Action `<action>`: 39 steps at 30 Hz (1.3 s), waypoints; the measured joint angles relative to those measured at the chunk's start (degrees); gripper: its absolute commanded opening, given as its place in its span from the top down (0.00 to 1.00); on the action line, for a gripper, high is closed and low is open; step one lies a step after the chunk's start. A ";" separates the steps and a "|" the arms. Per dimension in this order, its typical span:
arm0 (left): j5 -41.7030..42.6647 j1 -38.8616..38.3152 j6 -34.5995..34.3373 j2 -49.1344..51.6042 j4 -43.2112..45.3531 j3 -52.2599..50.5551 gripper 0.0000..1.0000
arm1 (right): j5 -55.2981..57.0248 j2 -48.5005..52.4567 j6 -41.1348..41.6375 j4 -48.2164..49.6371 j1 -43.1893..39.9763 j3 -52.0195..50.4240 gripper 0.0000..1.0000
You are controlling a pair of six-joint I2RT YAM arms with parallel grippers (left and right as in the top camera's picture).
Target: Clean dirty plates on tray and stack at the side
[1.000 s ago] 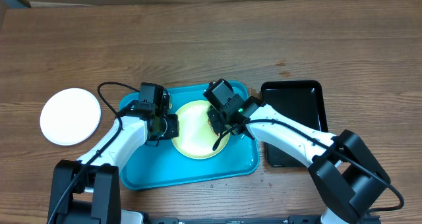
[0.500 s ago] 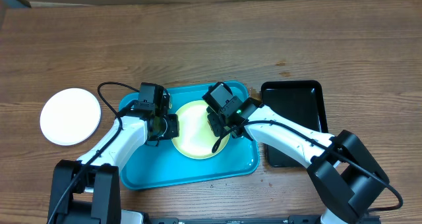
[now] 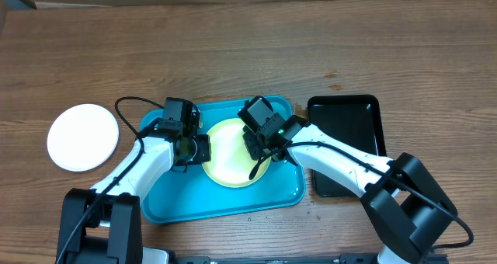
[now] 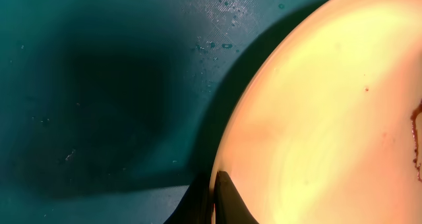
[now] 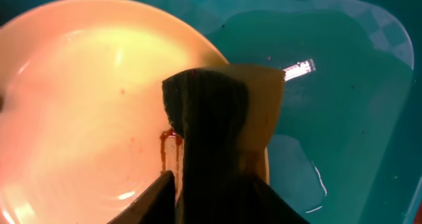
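The wooden table (image 3: 233, 54) was the biggest thing. The blue tray (image 3: 233, 202) sat in the lower middle of the overhead picture. The yellow-green plate (image 3: 229, 159) lay inside it. A white plate (image 3: 83, 137) lay alone at the far left, and a black tray (image 3: 345, 124) sat at the right.

The left gripper (image 3: 194, 149) looked pinched shut on the yellow-green plate's left rim. The right gripper (image 3: 256, 144) squeezed a sponge (image 5: 224, 112) that pressed on the plate's right side.

I think a hard push from the sponge could make the plate slip out of that small pinch and slide. The tray looked wet, so it may be slippery. The sponge could also miss the smear (image 5: 165, 141) just beside it.

The right wrist picture showed the sponge, the red-brown smear and the wet patches. Only the left wrist picture showed the pinch on the rim, at its bottom edge. Only the overhead picture showed the white plate and the black tray.
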 measured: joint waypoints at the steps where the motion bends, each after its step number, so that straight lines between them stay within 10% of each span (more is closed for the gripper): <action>1: 0.00 0.00 0.00 0.00 0.00 0.00 0.96 | 0.02 -0.02 0.04 -0.22 0.00 0.00 0.80; 8: 0.00 0.00 0.00 0.00 0.00 0.00 0.96 | -0.04 0.00 -0.09 2.03 0.02 -1.20 0.82; 12: 0.00 0.00 0.02 0.00 0.00 0.00 0.96 | 0.11 0.00 -0.15 5.42 0.02 -3.58 0.59; 18: 0.59 0.00 0.00 0.00 -0.04 0.00 0.96 | 0.20 0.00 -0.22 6.19 0.04 -5.40 0.96; 39: 0.59 0.00 0.02 0.00 0.00 0.00 0.96 | -1.53 -0.02 3.91 8.87 0.00 -7.30 0.96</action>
